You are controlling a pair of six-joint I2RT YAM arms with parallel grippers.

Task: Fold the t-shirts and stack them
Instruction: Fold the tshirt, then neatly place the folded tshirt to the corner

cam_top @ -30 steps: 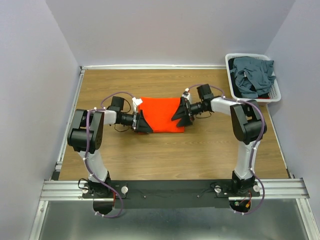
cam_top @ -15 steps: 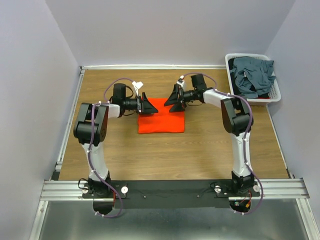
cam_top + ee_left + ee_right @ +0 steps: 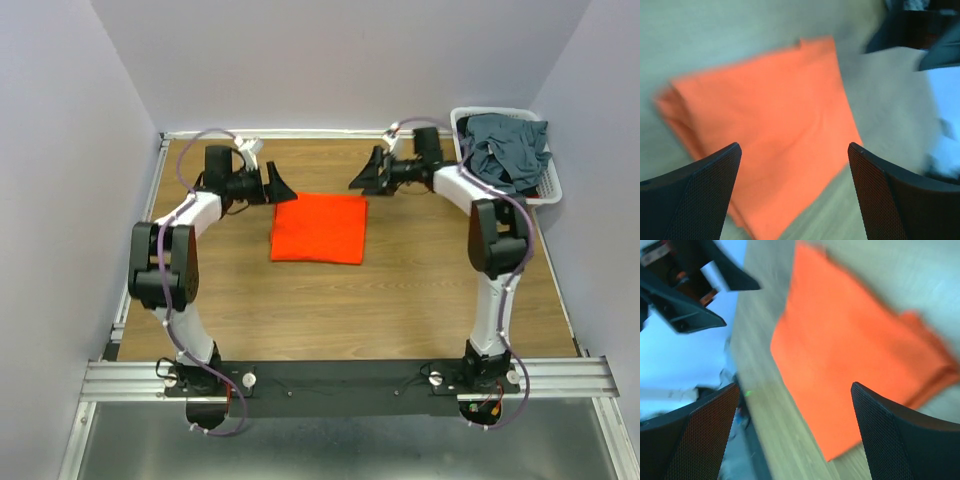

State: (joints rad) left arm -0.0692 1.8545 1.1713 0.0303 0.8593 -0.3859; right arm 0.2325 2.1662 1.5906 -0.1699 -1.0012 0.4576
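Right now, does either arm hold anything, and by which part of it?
Nothing is held. The left fingers and the right fingers are open and empty; the folded orange-red t-shirt lies free.

The orange-red t-shirt [image 3: 320, 228] is folded into a tidy, nearly square rectangle. It lies flat on the counter [image 3: 400, 290], well to the left of the white slatted basket [image 3: 552, 182] and a little nearer the front, with its stacked layers showing along one edge. The slate blue-grey t-shirts [image 3: 505, 150] sit inside that basket as a crumpled, unfolded heap that rises above its rim and lies toward its right side.
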